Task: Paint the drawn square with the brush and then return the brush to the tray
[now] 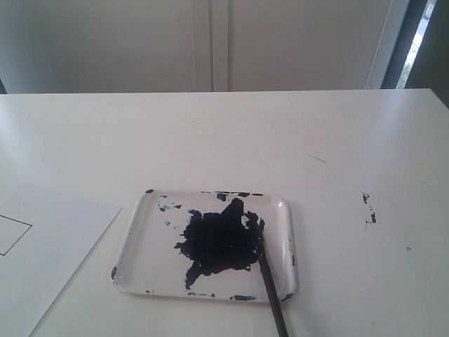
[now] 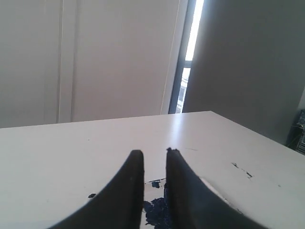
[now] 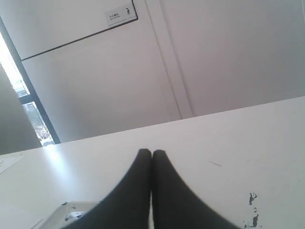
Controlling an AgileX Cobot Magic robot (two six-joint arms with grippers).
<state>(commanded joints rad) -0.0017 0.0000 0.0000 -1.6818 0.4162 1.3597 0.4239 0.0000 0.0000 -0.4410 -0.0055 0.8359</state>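
The tray (image 1: 133, 232) lies on the white table near its front, with a big dark blotch (image 1: 221, 242) in it. The brush (image 1: 270, 284) rests with its bristles in the blotch and its black handle sticking out over the tray's near right rim. The drawn square (image 1: 10, 235) shows only partly, as a thin outline on the paper (image 1: 56, 246) at the left edge. Neither gripper appears in the exterior view. My left gripper (image 2: 155, 151) is open with a narrow gap, and the tray (image 2: 154, 190) shows through it. My right gripper (image 3: 152, 151) is shut on nothing, with the tray's corner (image 3: 71, 210) beside it.
Dried blue paint smears (image 1: 368, 210) mark the table right of the tray, and appear as smears (image 2: 240, 169) and smears (image 3: 252, 198) in the wrist views. A white wall and a window strip (image 1: 417, 35) stand behind the table's far edge.
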